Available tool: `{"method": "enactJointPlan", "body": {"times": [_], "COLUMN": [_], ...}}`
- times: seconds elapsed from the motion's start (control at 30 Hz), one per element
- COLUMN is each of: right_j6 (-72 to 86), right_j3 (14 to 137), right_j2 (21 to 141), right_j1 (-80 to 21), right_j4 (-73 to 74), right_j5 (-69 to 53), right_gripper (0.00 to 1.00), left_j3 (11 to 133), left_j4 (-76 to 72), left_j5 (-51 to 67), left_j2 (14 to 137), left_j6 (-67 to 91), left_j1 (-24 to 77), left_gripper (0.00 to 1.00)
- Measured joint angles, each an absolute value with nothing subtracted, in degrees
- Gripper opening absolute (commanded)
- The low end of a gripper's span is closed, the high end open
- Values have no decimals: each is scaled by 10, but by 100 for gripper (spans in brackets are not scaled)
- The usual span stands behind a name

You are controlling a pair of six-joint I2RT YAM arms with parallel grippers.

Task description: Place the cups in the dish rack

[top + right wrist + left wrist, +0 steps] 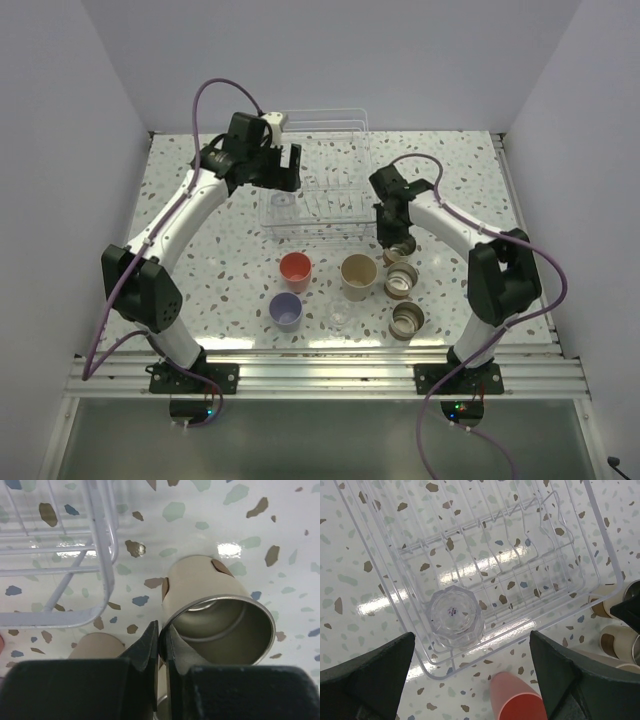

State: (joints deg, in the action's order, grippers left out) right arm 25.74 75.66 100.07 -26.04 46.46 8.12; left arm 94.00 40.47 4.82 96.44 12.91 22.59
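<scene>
beside the wire rack [100, 555], right tool [161, 640] pinches a smooth tan cup [200, 585] by its rim; left tool [471, 645] gapes.

A clear glass cup [455, 616] is set in the near-left corner of the rectangular white wire dish rack [330, 185]. Before the rack, a coral-red cup [296, 268], a lavender cup [286, 310], a larger beige cup [358, 275] and a second glass cup [341, 318] are stood upright. Of three short tan silver-rimmed cups [401, 283] rightward, the farthest tan cup [220, 610] is pinched at its rim by the right claw [159, 630].
</scene>
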Motion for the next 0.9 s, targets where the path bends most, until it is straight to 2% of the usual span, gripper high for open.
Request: {"method": "enactJointPlan", "body": {"times": [0.23, 0.4, 0.53, 0.67, 0.9], "right_j6": [249, 251, 267, 316, 428], "right_j3": [873, 1001, 1044, 1054, 1029], "right_j2": [985, 955, 903, 865, 859], "right_j1": [-260, -260, -259, -259, -259], "right_j4": [550, 578, 557, 505, 366], "right_j5": [115, 103, 27, -69, -202], "right_gripper": [0, 0, 0, 0, 0], "left_j3": [957, 942, 844, 721, 656], "left_j4": [394, 318, 142, -137, -495], "left_j5": [90, 206, 345, 467, 555], "left_j2": [964, 960, 925, 904, 933], "left_j6": [131, 175, 266, 440, 698], "left_j1": [224, 200, 160, 121, 103], "left_gripper": [100, 100, 100, 100, 100]}}
